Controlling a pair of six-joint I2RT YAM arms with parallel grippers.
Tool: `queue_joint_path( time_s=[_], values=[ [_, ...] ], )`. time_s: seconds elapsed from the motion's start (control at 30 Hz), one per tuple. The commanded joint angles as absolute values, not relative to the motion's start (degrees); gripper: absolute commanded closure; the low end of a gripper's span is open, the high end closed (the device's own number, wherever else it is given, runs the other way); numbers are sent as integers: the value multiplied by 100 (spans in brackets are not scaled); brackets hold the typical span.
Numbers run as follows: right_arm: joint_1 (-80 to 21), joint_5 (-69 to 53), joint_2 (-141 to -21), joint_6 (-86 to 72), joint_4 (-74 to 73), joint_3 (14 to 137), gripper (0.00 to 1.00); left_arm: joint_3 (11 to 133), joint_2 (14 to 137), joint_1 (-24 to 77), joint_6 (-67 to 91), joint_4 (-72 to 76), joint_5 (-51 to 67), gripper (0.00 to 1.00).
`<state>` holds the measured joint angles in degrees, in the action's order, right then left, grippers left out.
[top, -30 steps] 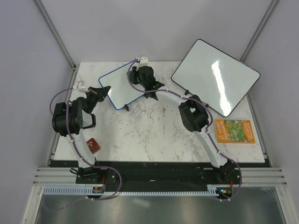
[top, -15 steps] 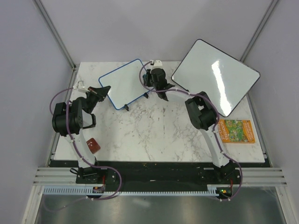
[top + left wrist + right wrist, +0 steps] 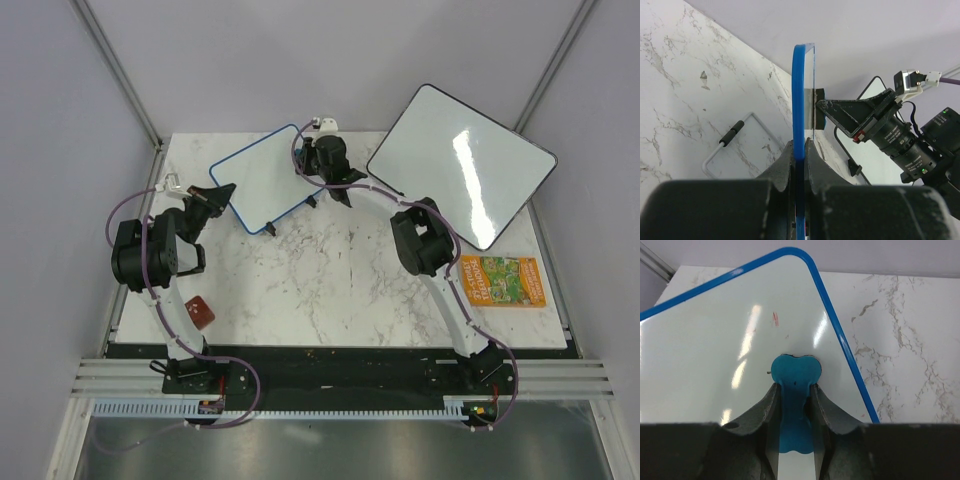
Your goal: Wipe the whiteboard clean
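Observation:
The small blue-rimmed whiteboard lies at the back left of the table. My left gripper is shut on its left rim, seen edge-on in the left wrist view. My right gripper is shut on a blue eraser and presses it on the board's face near the right rim. A small red mark and faint specks show on the white face ahead of the eraser. In the left wrist view my right gripper stands against the board's far side.
A larger black-rimmed whiteboard lies at the back right. An orange picture book lies at the right edge. A small dark red block sits at the front left. A wire stand lies under the board.
My right gripper swept right off the board's face to its right edge, then came back a little left onto the right corner. The left gripper and the board have not moved.

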<state>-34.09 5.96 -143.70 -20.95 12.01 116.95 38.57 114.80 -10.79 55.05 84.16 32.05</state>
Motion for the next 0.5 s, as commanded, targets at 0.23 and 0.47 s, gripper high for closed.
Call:
queue_joint_path(
  time_s=[0.23, 0.47],
  values=[
    [-3252, 343, -14801, -2083, 1002, 12867, 100, 3762, 11663, -984, 4816, 9527, 3700, 98],
    [-3129, 264, -15108, -2004, 774, 13745, 100, 3744, 11637, -993, 4790, 9527, 3753, 98]
  ],
)
